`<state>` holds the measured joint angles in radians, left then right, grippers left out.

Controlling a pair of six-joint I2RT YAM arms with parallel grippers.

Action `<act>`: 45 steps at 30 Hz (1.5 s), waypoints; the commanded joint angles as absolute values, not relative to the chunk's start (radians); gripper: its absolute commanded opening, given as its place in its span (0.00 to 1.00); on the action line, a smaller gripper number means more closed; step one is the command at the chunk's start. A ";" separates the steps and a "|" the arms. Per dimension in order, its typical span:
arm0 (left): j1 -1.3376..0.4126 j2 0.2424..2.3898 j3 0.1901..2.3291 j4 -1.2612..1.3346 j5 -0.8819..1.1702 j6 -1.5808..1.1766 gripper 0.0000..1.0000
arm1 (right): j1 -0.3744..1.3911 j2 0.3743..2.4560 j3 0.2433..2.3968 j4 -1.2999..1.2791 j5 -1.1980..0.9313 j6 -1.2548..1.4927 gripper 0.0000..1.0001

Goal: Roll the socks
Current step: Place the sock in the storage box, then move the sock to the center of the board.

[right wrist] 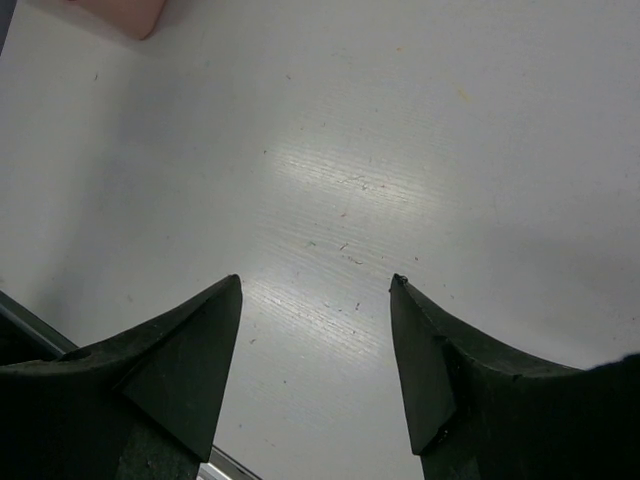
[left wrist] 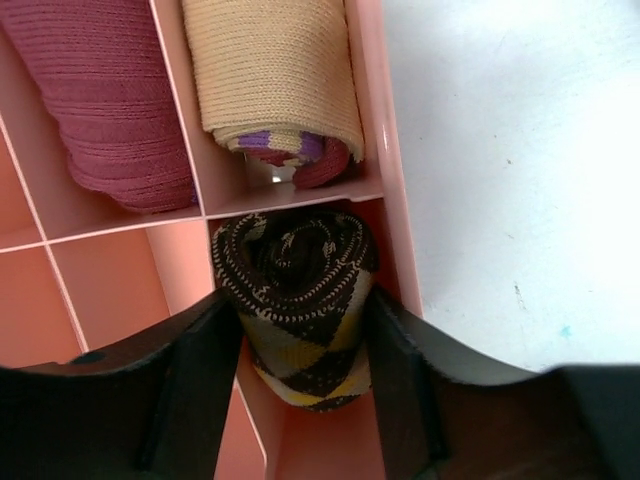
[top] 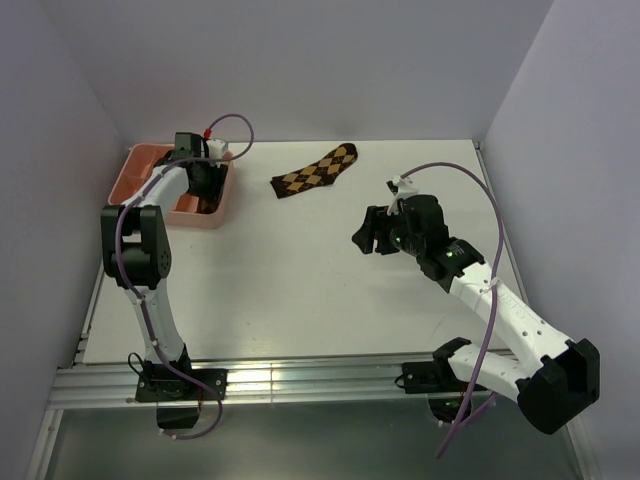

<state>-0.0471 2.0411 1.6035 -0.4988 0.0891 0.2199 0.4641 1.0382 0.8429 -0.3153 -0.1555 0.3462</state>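
Observation:
One argyle sock (top: 315, 172), dark brown with tan-orange diamonds, lies flat on the white table at the far middle. A second argyle sock (left wrist: 300, 290) is rolled up and sits in a near compartment of the pink tray (left wrist: 385, 150). My left gripper (left wrist: 302, 300) is over the tray (top: 150, 165), its fingers pressed against both sides of the roll. My right gripper (top: 368, 238) hovers open and empty over bare table right of the middle, well apart from the flat sock; in the right wrist view (right wrist: 315, 285) only table shows between its fingers.
The tray's far compartments hold a plain reddish roll (left wrist: 110, 100) and a beige roll (left wrist: 275, 75). The tray stands at the table's far left, close to the left wall. A metal rail (top: 300, 380) runs along the near edge.

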 commanded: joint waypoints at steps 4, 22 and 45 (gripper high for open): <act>-0.048 2.019 1.663 -0.575 0.078 0.176 0.66 | 0.457 1.048 0.854 -0.299 -0.169 0.336 0.68; -0.046 1.847 1.569 -0.353 0.054 -0.029 0.57 | 0.457 1.048 0.858 -0.298 -0.192 0.348 0.68; -0.046 2.025 1.465 -0.262 0.083 -0.098 0.10 | 0.457 1.062 0.833 -0.285 -0.196 0.367 0.67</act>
<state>-0.0437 2.0048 1.4868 -0.2485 0.0746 -0.0906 0.4641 1.0576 0.8429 -0.3172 -0.1928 0.3561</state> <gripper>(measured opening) 0.105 0.671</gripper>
